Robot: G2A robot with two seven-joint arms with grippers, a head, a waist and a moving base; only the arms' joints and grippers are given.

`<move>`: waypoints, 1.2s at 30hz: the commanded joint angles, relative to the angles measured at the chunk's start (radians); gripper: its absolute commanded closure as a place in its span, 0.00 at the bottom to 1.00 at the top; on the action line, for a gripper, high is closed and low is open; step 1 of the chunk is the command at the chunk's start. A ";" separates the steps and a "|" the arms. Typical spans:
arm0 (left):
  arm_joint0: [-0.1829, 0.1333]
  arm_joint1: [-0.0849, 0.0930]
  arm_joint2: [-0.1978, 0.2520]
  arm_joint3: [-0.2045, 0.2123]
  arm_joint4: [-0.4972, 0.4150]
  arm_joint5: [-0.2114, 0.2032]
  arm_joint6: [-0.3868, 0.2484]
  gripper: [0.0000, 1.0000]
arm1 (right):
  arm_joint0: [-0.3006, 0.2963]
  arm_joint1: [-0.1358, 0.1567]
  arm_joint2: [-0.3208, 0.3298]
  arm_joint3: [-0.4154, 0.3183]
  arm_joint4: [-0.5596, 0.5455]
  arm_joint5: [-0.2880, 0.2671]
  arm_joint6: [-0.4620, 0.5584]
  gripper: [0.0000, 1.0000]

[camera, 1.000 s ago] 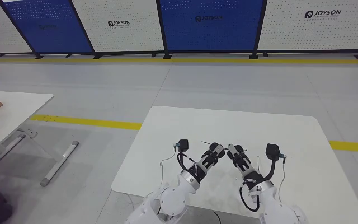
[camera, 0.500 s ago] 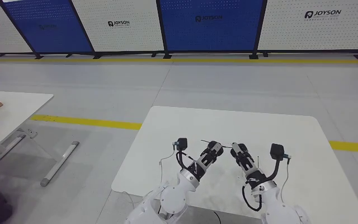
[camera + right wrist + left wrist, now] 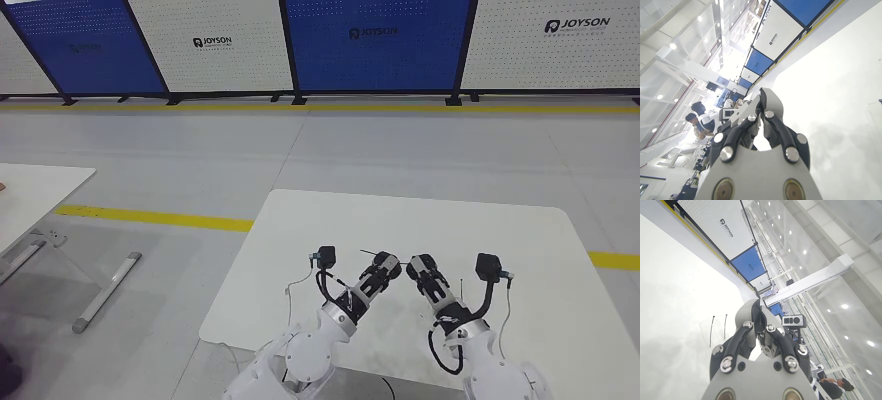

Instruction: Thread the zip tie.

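Note:
My left gripper point(image 3: 759, 306) is shut on a thin black zip tie point(image 3: 757, 294), whose end sticks out past the fingertips. In the top view the same gripper point(image 3: 386, 264) hangs over the near middle of the white table point(image 3: 420, 215), and the zip tie point(image 3: 372, 255) pokes out sideways to the left. My right gripper point(image 3: 418, 266) is close beside it, tips nearly meeting. Seen from its own wrist, the right gripper point(image 3: 761, 98) is shut with the end of the zip tie between its fingers.
Two spare black zip ties point(image 3: 711, 330) point(image 3: 725, 326) lie flat on the table beyond the left gripper. One of them point(image 3: 461, 285) lies by the right arm. A second white table point(image 3: 40, 190) stands far left across the floor.
The right gripper drifted a little to the right, away from the left one, then came back close beside it. The left gripper stayed almost still, holding the zip tie.

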 commanded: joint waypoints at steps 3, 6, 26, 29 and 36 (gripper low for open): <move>0.003 0.001 -0.004 0.002 0.013 0.002 0.002 0.88 | 0.001 0.000 0.000 0.000 -0.008 0.004 -0.007 1.00; 0.005 0.002 -0.003 0.003 0.018 0.001 -0.004 0.81 | -0.001 0.001 0.001 0.001 -0.014 0.008 -0.010 1.00; 0.007 -0.001 -0.005 0.006 0.028 0.003 0.021 0.84 | -0.013 0.003 0.011 0.003 -0.028 0.029 -0.019 1.00; 0.004 -0.002 -0.005 0.008 0.024 0.005 0.026 0.85 | -0.014 0.003 0.012 0.003 -0.027 0.030 -0.019 1.00; 0.001 -0.005 -0.008 0.012 0.006 0.004 0.037 0.91 | -0.015 0.003 0.014 0.002 -0.031 0.029 -0.020 1.00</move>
